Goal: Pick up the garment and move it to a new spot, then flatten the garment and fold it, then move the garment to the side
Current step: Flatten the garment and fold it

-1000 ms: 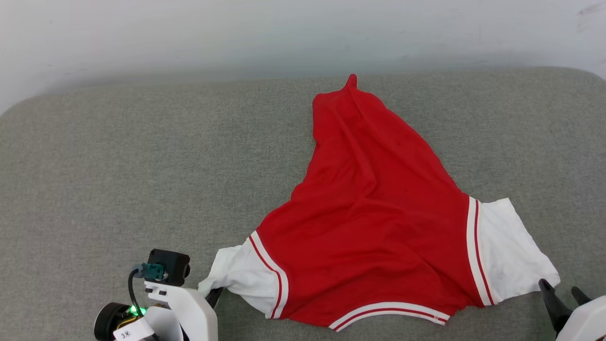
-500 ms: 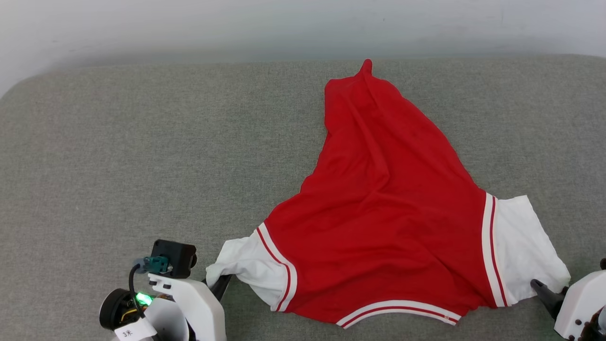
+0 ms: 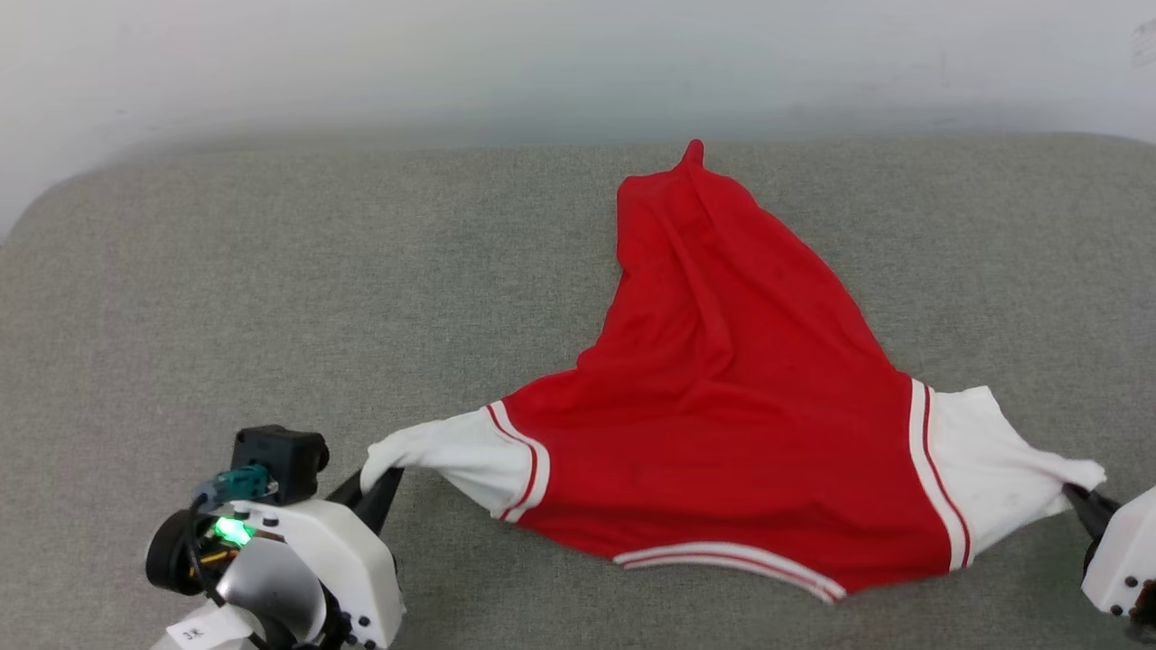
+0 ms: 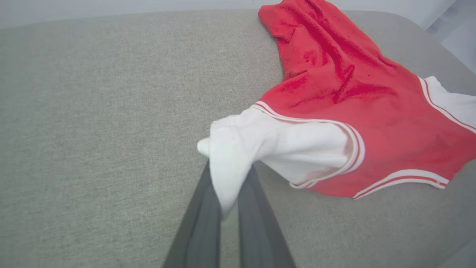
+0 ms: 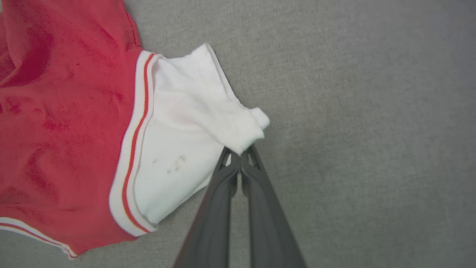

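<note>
- At the lower left of the head view, the left pincer (image 3: 375, 480) is clenched on the tip of the garment's (image 3: 722, 406) white sleeve; the left wrist view shows cloth covering its fingertips.
- Right pincer (image 5: 241, 158): clenched, pinching the bunched corner of the other white sleeve.
- Garment: stretched between both pincers on the grey padded surface (image 3: 271, 298), red body tapering toward the far edge.
- Uppermost face of the garment: unconfirmed, probably the back.
- Right pincer housing: cut off by the head-view frame edge.
</note>
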You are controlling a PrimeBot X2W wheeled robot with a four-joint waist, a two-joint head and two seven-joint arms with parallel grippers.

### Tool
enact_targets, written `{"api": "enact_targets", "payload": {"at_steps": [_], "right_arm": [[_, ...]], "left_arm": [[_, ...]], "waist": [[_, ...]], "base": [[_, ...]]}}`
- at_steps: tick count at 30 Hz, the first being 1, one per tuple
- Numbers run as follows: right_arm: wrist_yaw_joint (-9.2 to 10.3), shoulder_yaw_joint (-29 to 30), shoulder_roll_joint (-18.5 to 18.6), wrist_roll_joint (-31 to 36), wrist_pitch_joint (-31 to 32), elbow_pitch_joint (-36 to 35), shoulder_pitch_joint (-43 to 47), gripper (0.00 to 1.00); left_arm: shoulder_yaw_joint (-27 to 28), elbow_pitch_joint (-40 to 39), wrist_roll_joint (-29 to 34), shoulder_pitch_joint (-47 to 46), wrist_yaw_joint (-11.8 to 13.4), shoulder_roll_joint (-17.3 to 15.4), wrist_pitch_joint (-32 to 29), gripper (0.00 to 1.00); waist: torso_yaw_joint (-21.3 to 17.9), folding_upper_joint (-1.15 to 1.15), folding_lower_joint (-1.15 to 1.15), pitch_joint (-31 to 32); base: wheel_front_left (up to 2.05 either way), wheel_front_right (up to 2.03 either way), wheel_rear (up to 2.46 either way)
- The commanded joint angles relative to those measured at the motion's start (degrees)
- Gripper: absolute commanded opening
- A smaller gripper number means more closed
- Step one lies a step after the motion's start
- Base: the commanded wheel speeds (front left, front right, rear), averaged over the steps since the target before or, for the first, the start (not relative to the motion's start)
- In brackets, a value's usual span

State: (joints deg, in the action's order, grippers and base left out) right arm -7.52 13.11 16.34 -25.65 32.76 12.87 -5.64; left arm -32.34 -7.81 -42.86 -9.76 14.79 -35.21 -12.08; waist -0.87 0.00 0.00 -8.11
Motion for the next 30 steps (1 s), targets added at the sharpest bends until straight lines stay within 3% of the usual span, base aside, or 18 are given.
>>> {"api": "enact_targets", "payload": {"at_steps": [1,7,12,20,30], "right_arm": [[0.06,0.5,0.4,0.5,-0.5,-1.8,-0.5,0.00],[0.07,2.3,0.3,3.4,-0.5,-11.7,-2.9,0.00],[0.07,2.0,-0.1,6.0,-0.2,-14.6,-9.9,0.00],[0.06,-0.6,0.8,8.7,-1.9,-11.0,-27.3,0.00],[0.07,-3.0,1.5,11.1,-7.3,-1.6,-52.1,0.00]], "left_arm": [[0.8,-0.7,0.5,-0.9,0.5,-0.3,0.8,0.00],[3.9,-2.9,1.9,-5.0,1.3,-1.9,2.3,0.00],[6.2,-1.7,2.4,-12.1,0.1,-2.4,2.2,0.00],[7.9,6.0,3.9,-29.9,-4.6,-2.5,0.7,0.00],[8.3,22.2,6.7,-54.5,-10.3,1.0,2.3,0.00]], "waist": [[-0.3,0.00,0.00,0.8],[-0.9,0.00,0.00,2.5],[-1.5,0.00,0.00,2.9],[-1.7,0.00,0.00,-1.7],[-1.9,0.00,0.00,-12.9]], "base": [[0.00,0.00,0.00],[0.00,0.00,0.00],[0.00,0.00,0.00],[0.00,0.00,0.00],[0.00,0.00,0.00]]}}
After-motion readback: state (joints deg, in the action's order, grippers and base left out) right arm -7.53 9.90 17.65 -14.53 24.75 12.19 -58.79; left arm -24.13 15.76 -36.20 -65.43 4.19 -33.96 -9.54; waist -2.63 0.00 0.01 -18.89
